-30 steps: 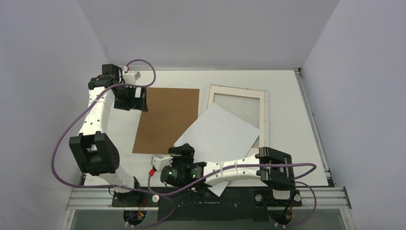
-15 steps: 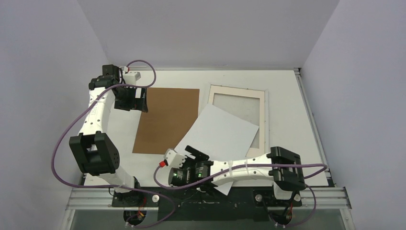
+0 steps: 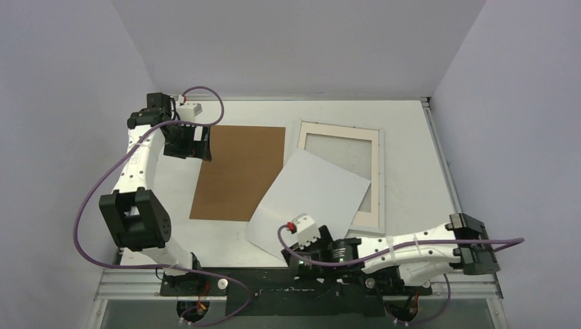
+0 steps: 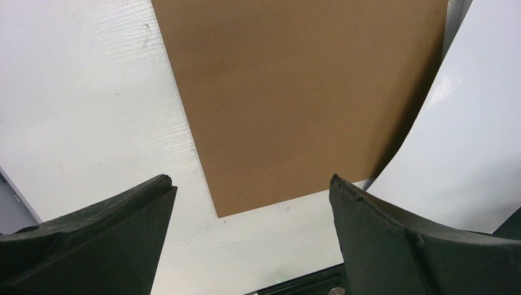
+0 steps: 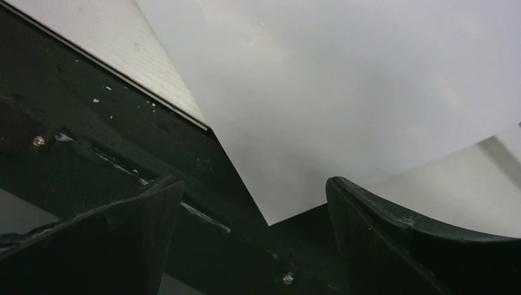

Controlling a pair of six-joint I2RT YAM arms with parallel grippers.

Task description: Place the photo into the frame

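Observation:
The photo [image 3: 312, 195] lies tilted on the table, plain white side up. It covers the near left part of the white-bordered frame [image 3: 376, 171] and a corner of the brown backing board [image 3: 236, 168]. My right gripper [image 3: 301, 260] hovers open at the table's near edge. In the right wrist view the photo's [image 5: 344, 92] near corner juts over the dark edge rail, between the spread fingers of the gripper [image 5: 252, 181] and untouched. My left gripper [image 3: 197, 142] is open above the board's far left corner; in its own view the gripper [image 4: 249, 181] looks down on the board [image 4: 295, 92] and the photo [image 4: 473, 141].
The dark rail [image 5: 92, 123] and metal mounting strip run along the table's near edge under my right gripper. Purple cables [image 3: 205, 92] loop beside the left arm. Grey walls close in the table on the left, back and right.
My right gripper has opened and let go of the photo's left corner, and the arm has swung right along the near edge. The photo has settled flat. The left arm has stayed still.

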